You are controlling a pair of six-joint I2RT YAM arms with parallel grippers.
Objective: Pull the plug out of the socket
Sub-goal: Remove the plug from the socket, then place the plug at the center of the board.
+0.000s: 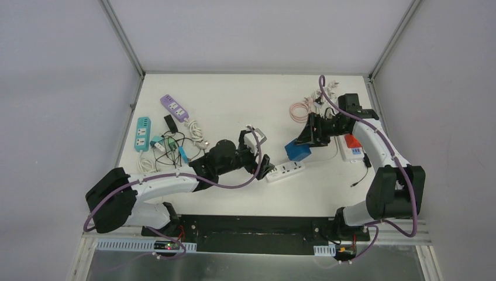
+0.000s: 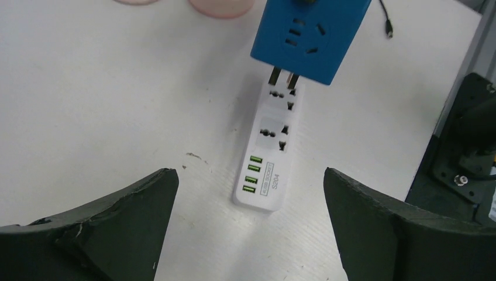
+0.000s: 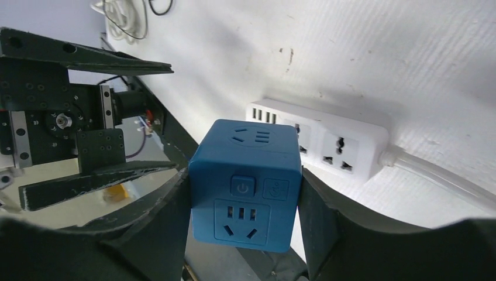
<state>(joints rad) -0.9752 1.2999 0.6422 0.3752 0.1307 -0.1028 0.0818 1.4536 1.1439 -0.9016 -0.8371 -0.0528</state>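
Jaws of the right gripper are pinching the blue plug right of center in the top view. The left gripper is hovering spread at the end of the white socket strip. In the left wrist view the plug's prongs are showing at top center, over the strip's far end. In the right wrist view the plug is filling the lower center.

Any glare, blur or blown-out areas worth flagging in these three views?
Top external: even light, soft shadows, sharp. Left wrist: table bright, white power strip legible, near fingers dark. Right wrist: table nearly washed out, blue plug cube crisp.
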